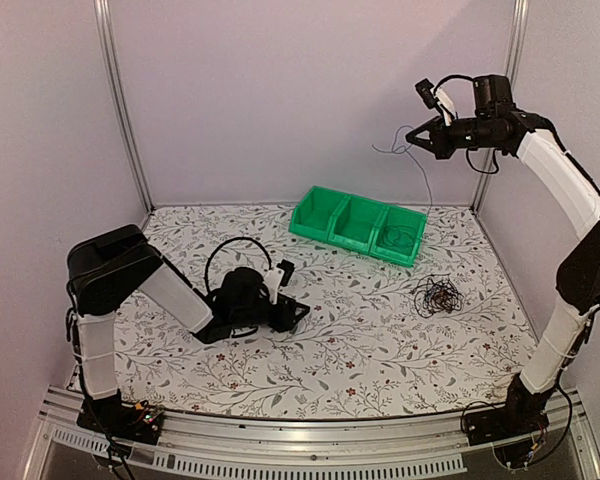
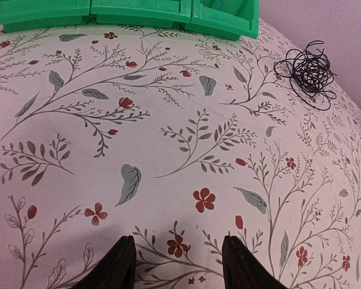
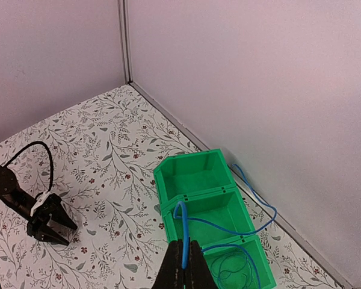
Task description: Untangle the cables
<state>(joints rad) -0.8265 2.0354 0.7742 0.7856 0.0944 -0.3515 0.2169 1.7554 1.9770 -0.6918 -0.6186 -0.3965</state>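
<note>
The right hand (image 1: 412, 135), up high, pinches a blue cable (image 3: 184, 235) hanging into the green bin (image 1: 352, 243); the tangled cables (image 1: 437, 296) lie on the desk (image 1: 360, 350), right of the open left hand (image 2: 177, 244).

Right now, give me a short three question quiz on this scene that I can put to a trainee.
1. True or false: the left tool is closed on a cable.
2. The blue cable pinched by the right tool hangs down into: A) the green bin, B) a cardboard box, C) a drawer.
3. Where does the tangled bundle of cables lie?

Key:
1. False: it is open and empty.
2. A.
3. On the table, outside the bin, on the right arm's side.
</note>
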